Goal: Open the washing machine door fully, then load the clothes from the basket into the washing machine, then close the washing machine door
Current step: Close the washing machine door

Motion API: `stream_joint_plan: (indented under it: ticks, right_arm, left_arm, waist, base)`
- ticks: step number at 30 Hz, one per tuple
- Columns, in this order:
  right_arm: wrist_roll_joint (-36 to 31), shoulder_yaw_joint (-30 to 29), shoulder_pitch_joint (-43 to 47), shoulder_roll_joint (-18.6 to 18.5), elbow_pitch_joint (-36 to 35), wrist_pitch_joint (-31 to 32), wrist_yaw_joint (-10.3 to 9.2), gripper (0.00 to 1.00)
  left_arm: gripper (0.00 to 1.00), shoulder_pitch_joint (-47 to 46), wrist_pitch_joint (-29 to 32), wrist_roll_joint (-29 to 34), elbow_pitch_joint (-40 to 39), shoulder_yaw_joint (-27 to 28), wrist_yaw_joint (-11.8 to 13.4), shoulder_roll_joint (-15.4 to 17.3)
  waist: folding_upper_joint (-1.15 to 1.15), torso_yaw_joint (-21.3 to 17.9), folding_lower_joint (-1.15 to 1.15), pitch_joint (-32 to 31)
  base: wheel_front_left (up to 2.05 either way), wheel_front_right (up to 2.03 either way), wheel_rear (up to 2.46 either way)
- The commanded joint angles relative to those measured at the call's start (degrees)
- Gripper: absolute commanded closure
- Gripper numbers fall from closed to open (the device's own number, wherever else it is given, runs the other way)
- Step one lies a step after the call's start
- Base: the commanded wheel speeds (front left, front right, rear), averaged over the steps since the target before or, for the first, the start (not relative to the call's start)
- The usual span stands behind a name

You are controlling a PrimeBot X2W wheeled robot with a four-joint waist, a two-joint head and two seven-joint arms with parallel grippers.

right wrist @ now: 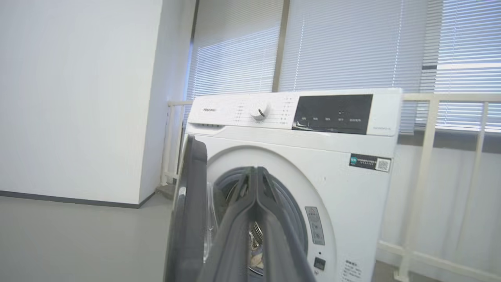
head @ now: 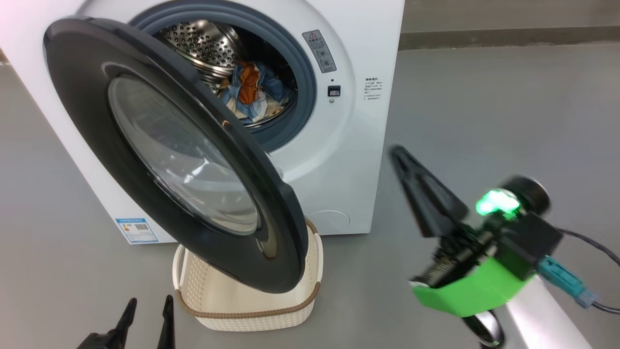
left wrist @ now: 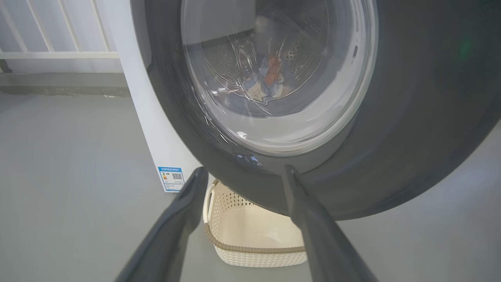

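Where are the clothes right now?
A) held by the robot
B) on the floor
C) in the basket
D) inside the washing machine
D: the clothes lie inside the washing machine, past its open door; the visible inside of the basket holds none.

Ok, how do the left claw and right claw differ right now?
The left claw is open, fingers spread; the right claw is shut, fingers pressed together. The left claw sits low beside the basket, facing the washing machine door; the right claw is held higher, off to the right of the washing machine. Both are empty, with long dark fingers.
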Motion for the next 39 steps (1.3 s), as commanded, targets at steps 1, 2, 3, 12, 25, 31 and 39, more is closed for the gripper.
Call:
stream_joint_plan:
  ticks: [1,2,3,12,25,31,39]
  right_arm:
    - [-0.29,5.42,-5.54,1.04,-3.3,-0.26,0.09,1.0]
    - [-0.29,5.42,-5.54,1.04,-3.3,-0.26,0.09,1.0]
    - [-0.06,7.61,-7.22,1.56,-3.91,-0.26,0.09,1.0]
    - [4.69,23.39,-9.9,5.08,2.52,-0.26,0.09,1.0]
    - [9.6,25.45,-5.73,7.42,18.93,-0.26,0.09,1.0]
    - [9.96,24.05,-6.77,7.77,21.55,-0.26,0.09,1.0]
    - [10.2,22.75,-7.64,7.9,23.51,-0.26,0.09,1.0]
  left_arm:
    - [0.0,-2.23,-0.6,-0.43,-1.43,1.53,0.0,0.42]
    - [0.0,-2.23,-0.6,-0.43,-1.43,1.53,0.0,0.42]
    - [0.0,-2.35,-0.6,-0.5,-1.44,1.33,-0.01,0.42]
    - [0.0,-3.12,-0.6,-1.12,-1.44,-0.2,0.13,0.42]
    - [0.0,-3.99,-0.6,-1.28,-1.11,-0.4,0.27,0.42]
    - [0.0,-4.55,-0.6,-1.98,-0.88,-1.33,0.42,0.42]
    - [0.0,-4.42,-0.6,-3.6,-1.14,-2.55,0.83,0.42]
  waist:
    - [0.0,0.34,0.0,0.27]
    - [0.0,0.34,0.0,0.27]
    - [0.0,0.51,0.0,0.35]
    - [0.0,2.97,0.0,1.1]
    - [0.0,4.41,0.0,2.65]
    - [0.0,5.58,0.0,2.93]
    - [0.0,7.74,0.0,2.86]
  base:
    - [0.0,0.0,0.0]
    - [0.0,0.0,0.0]
    - [0.0,0.0,0.0]
    - [0.0,0.0,0.0]
    - [0.0,0.0,0.0]
    - [0.0,0.0,0.0]
    - [0.0,0.0,0.0]
